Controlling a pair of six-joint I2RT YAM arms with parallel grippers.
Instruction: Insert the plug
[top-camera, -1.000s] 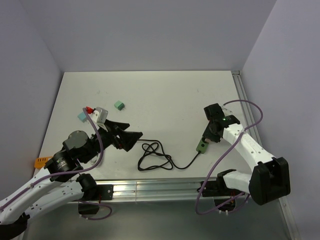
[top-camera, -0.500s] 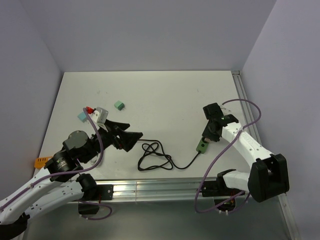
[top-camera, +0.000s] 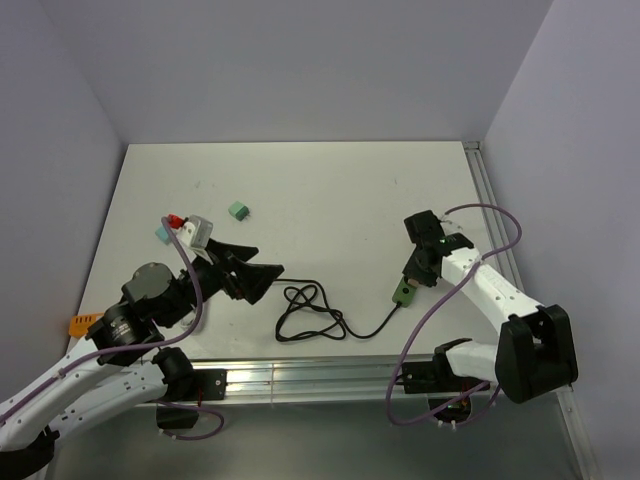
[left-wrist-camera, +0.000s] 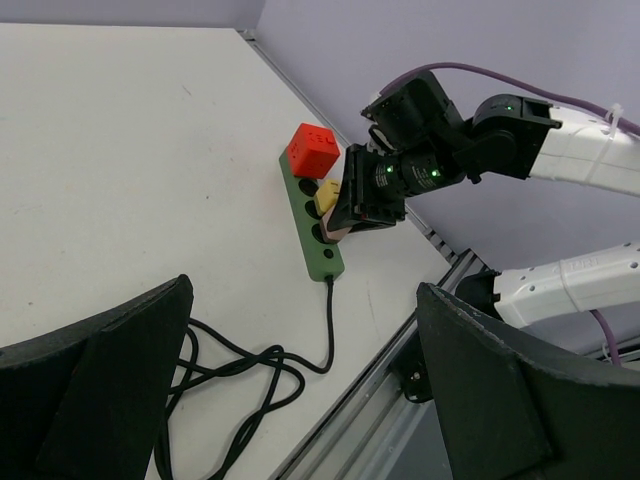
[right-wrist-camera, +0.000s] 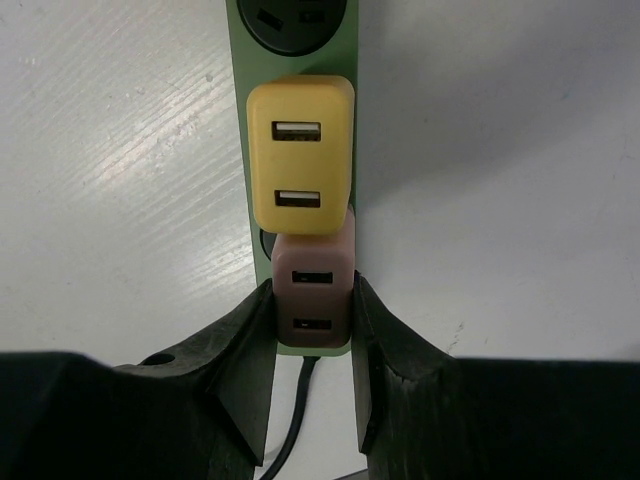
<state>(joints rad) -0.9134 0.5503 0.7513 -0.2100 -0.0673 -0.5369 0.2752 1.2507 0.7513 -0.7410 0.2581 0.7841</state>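
The pink plug (right-wrist-camera: 314, 275) sat over the last socket of the green power strip (left-wrist-camera: 322, 262), at the cable end, pinched by its two sides in the narrowly set jaws of the right gripper (right-wrist-camera: 312, 320). At its 12 o'clock the yellow plug (right-wrist-camera: 300, 155) pressed right against it, their edges seeming to overlap, and a sliver of dark socket showed at its 10 o'clock, so I could not tell whether it was fully seated; it looked slightly tilted in the left wrist view. Over the past second the right wrist had sunk a little toward the table while the strip stayed where it lay. I read that as fine alignment or pressing, with the strip not dragged along. A red plug (left-wrist-camera: 312, 150) sat further up the strip, a bare socket between it and the yellow one. The strip lay at about 4 o'clock on the table (top-camera: 330, 190), near the right rail (top-camera: 480, 190) and the near edge, so room was scant toward 3 and 6 o'clock. The black cable (top-camera: 310, 315) coiled at the strip's 9 o'clock. The left gripper (top-camera: 255, 275) had barely shifted, hovering past the coil with its jaws spread wide and nothing in them. Open tabletop lay toward 12 and 10 o'clock.
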